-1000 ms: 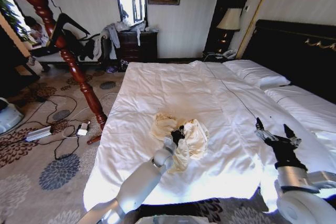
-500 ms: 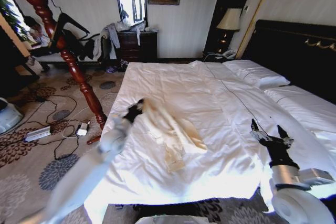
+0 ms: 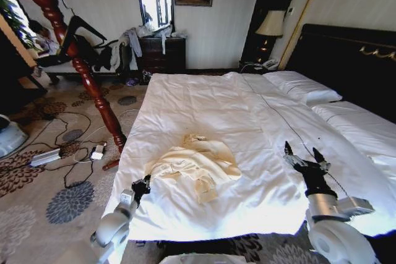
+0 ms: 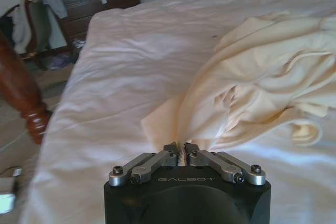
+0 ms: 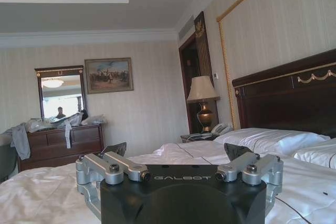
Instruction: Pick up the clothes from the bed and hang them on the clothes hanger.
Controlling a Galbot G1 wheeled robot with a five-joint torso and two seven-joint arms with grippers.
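Observation:
The cream shirt lies crumpled and spread on the near middle of the bed. My left gripper is low at the bed's near left edge, shut on a stretched corner of the shirt. In the left wrist view the fingertips pinch the cream fabric over the white duvet. My right gripper hovers open above the bed's right side, holding nothing; its fingers stand wide apart. The black clothes hanger hangs on the wooden stand at the far left.
The red-brown coat stand leans beside the bed's left side. Cables and a power strip lie on the patterned carpet. A dresser draped with garments stands at the back. Pillows, a dark headboard and a lamp are on the right.
My left arm swung from the bed's middle out to the left and down to the near left edge, dragging the shirt open by one corner. The right gripper drifted slightly left.

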